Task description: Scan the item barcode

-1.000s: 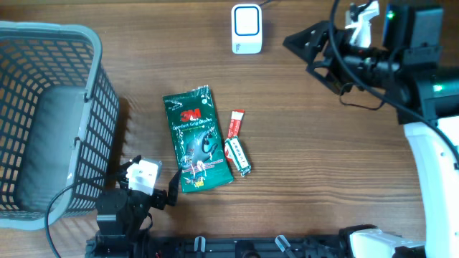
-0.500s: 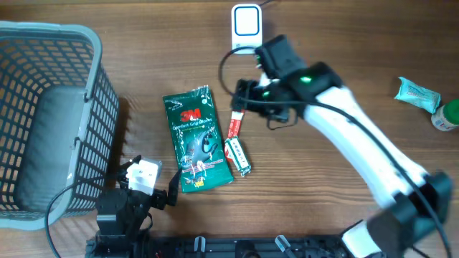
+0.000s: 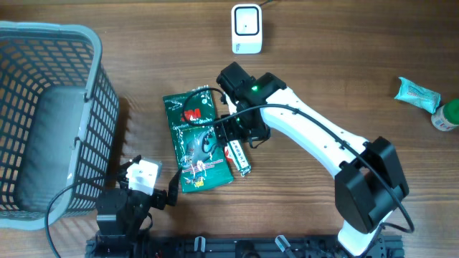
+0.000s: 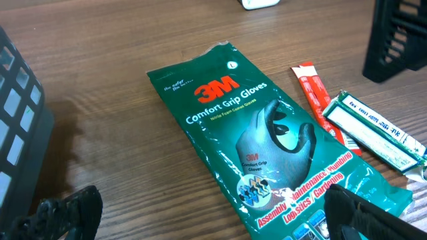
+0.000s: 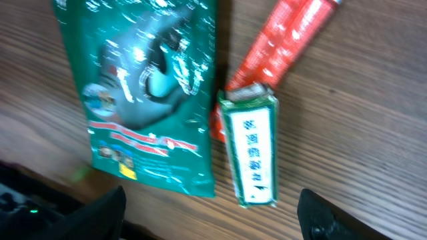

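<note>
You are working over a wooden table, with a grey basket sitting at its left side. The green glove pack is lying mid-table, below the white scanner. Your right end effector is hovering with its fingers spread above the green-and-white packet, which is touching the red sachet just beside the glove pack. Your left end effector is sitting wide open at the glove pack's lower end.

The brown wooden table carries a grey mesh basket at its left edge and a white scanner at the far middle. In the centre lies a green 3M gloves packet, flat. Just beside it is a red sachet, whose end touches a green-and-white pack. A teal packet and a green-capped bottle lie far right.
</note>
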Available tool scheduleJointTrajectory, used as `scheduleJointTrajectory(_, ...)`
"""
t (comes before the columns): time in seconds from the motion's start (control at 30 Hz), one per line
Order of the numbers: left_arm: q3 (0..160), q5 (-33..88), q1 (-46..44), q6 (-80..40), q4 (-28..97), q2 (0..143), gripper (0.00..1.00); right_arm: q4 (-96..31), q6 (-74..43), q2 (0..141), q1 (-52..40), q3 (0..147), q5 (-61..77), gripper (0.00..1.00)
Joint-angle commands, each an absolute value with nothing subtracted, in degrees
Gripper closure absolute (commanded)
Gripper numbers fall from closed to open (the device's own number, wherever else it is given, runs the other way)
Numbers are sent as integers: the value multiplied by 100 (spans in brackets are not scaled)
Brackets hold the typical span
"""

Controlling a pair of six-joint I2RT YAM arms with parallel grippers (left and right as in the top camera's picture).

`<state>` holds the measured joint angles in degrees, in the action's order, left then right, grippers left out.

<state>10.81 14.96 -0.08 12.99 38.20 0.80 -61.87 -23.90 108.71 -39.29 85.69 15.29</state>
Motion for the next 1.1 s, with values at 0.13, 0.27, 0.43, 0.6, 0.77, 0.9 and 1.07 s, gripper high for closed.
scheduleJointTrajectory(0.13,1050,1603,16,1264,3804,43,0,-6110,-2259,10940,-3938,7662,1210,13)
scheduleJointTrajectory(0.27,1050,1603,16,1264,3804,43,0,-5520,-2252,10940,-3938,7120,1706,13)
scheduleJointTrajectory(0.43,1050,1603,16,1264,3806,43,0,-4805,-2314,10940,-3938,6663,2222,30)
scheduleJointTrajectory(0.6,1050,1603,16,1264,3804,43,0,-4547,-2910,10940,-3938,6661,2001,59)
scheduleJointTrajectory(0.77,1050,1603,16,1264,3806,43,0,-4532,-4261,10940,-3924,6663,1911,90)
scheduleJointTrajectory(0.9,1050,1603,16,1264,3804,43,0,-4528,-6206,10940,-3826,6661,1645,93)
scheduleJointTrajectory(1.07,1050,1603,16,1264,3806,43,0,-4650,-8661,10940,-3634,6661,1610,96)
